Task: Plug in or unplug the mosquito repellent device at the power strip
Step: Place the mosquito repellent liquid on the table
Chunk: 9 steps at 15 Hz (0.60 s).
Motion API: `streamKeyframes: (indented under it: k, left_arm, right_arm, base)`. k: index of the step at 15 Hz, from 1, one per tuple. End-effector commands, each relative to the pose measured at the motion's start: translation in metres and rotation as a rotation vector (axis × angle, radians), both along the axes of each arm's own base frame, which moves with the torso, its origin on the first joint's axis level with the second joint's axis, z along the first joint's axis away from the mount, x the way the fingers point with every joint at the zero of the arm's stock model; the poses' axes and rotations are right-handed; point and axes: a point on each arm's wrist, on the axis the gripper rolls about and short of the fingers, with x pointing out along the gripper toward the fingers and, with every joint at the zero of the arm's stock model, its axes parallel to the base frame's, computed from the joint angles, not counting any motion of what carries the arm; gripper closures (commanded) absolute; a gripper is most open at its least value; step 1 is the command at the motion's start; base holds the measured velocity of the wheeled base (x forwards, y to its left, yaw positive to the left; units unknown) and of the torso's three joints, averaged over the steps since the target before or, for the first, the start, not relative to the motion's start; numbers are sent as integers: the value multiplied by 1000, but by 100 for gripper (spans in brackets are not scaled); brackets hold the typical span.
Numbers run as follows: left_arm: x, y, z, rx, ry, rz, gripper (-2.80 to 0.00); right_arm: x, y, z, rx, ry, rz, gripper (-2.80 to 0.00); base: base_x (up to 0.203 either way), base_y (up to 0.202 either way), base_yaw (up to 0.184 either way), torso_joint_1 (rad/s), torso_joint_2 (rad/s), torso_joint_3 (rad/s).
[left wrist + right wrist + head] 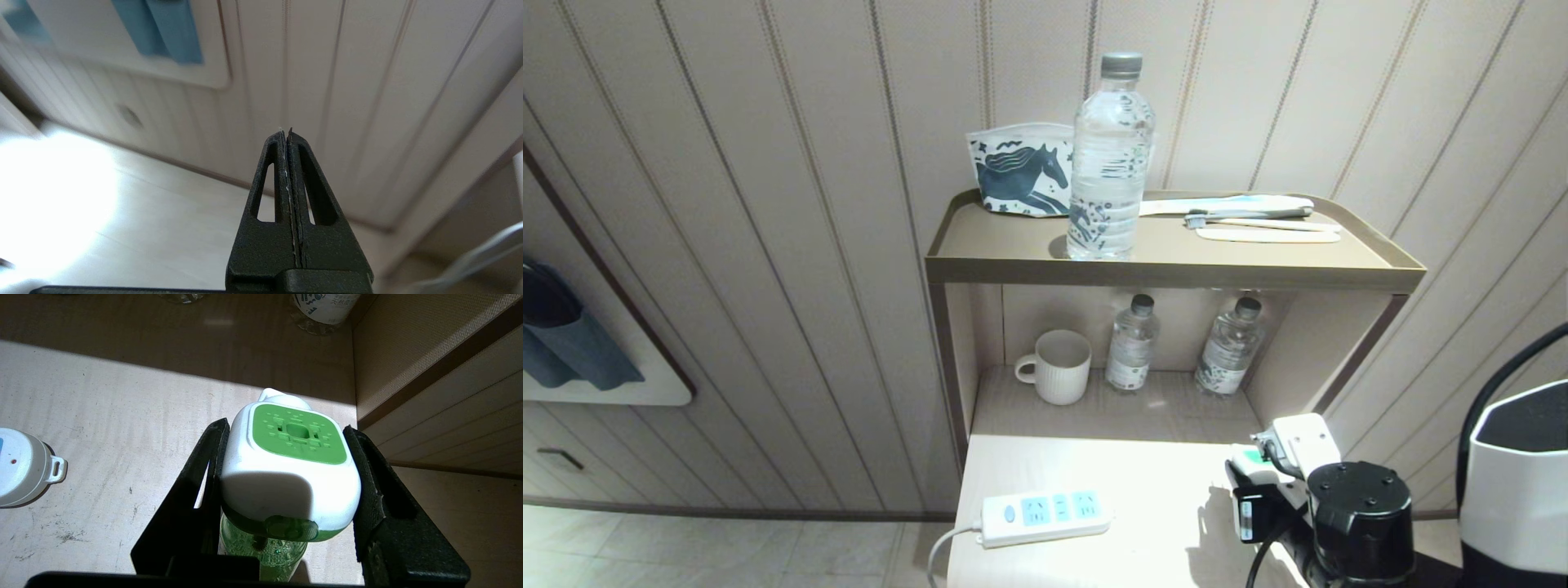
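Observation:
The mosquito repellent device (pixel 286 465), white with a green top panel and a translucent green bottle beneath, sits between the black fingers (pixel 204 469) of my right gripper (pixel 286 428), which is shut on its sides. In the head view the device (pixel 1252 457) and right gripper (pixel 1250 486) are over the right part of the pale tabletop. The power strip (pixel 1045 514), white with light-blue sockets and a cord, lies near the table's front left, well apart from the device. My left gripper (pixel 286 131) is shut and empty, facing the wall and floor.
Behind the table stands a two-level shelf (pixel 1168 273): a mug (pixel 1058 366) and two small water bottles (pixel 1131 343) in its lower bay, a large bottle (pixel 1109 163), pouch and toothbrushes on top. A white-and-black bin-like object (pixel 1515 482) stands at the right.

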Motion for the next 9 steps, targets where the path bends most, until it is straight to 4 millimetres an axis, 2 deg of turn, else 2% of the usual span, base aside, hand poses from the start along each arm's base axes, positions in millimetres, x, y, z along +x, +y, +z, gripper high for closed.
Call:
streamKeyframes:
  k: [1,3,5,7,9]
  left_arm:
    - [1,-2,-1,94,36,-81,0]
    - [8,-4,-9,26,-9,-187,0]
    - [11,-6,0,-25,-196,-292,0]
    - [13,-8,-6,-109,-187,-350,0]
    - [13,-8,-6,-108,-189,-350,0]
  right_arm:
    - [1,1,4,29,-38,-3,0]
    - [2,1,5,41,-45,-6,0]
    - [1,1,4,44,-40,-7,0]
    - [2,1,3,56,-38,-11,0]
    - [2,2,3,57,-38,-11,0]
  base:
    - [0,0,0,0,0,0]
    - [0,0,0,0,0,0]
    - [0,0,0,0,0,0]
    - [0,0,0,0,0,0]
    - [0,0,0,0,0,0]
